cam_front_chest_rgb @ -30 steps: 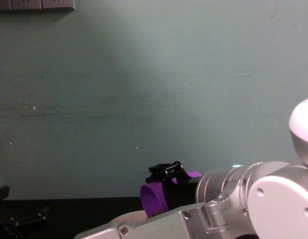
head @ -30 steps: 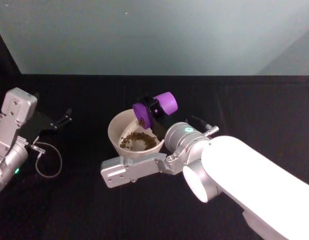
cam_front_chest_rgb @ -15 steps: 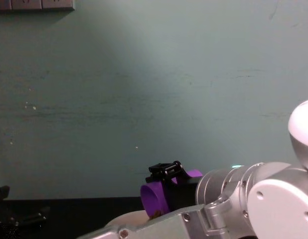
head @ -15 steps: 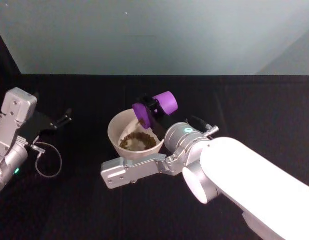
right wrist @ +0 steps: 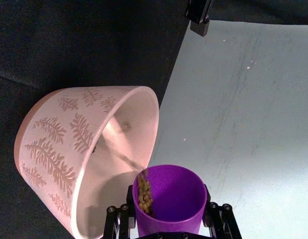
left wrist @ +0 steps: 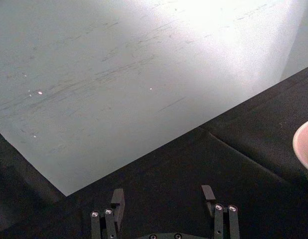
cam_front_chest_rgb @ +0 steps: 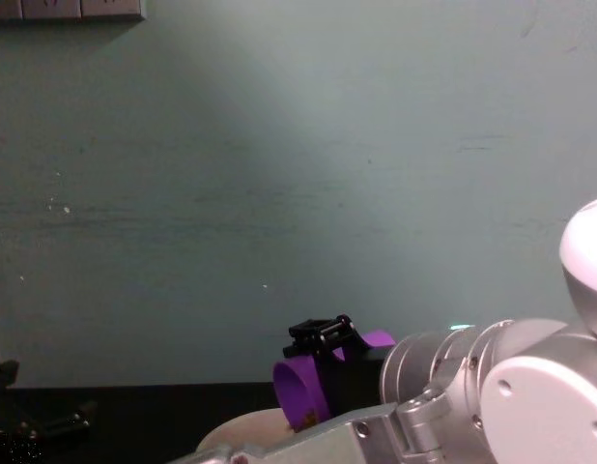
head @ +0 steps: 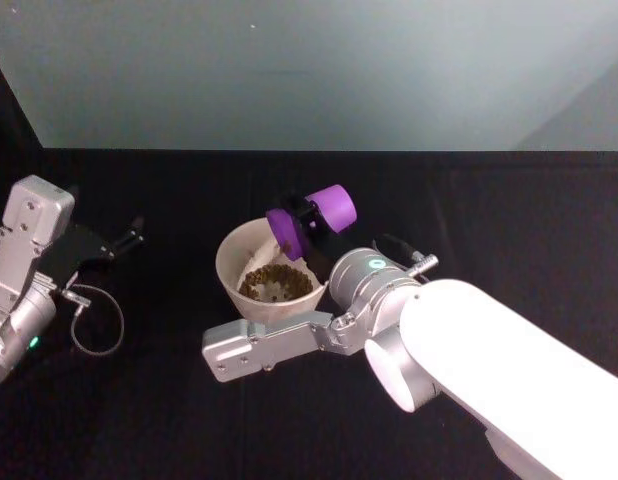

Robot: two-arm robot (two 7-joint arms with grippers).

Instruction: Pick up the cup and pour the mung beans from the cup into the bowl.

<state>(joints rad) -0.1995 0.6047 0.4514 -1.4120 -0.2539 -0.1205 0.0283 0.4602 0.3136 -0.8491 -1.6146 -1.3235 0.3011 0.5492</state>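
Two arms reach over the black surface (head: 189,180). At the left edge, the left claw (head: 121,243) is well apart from the bowl, its fingers (left wrist: 116,198) spread wide with nothing between them. Near the middle sits the bowl (head: 227,262), pale with a leaf pattern on its outer wall, and a heap of mung beans (head: 277,284) lies in its bottom. Above its far right rim, the purple cup (head: 334,206) is tipped on its side, mouth toward the bowl, with beans at its lower lip. The right claw (head: 310,222) clamps the cup across its body, its arm coming in from the lower right.
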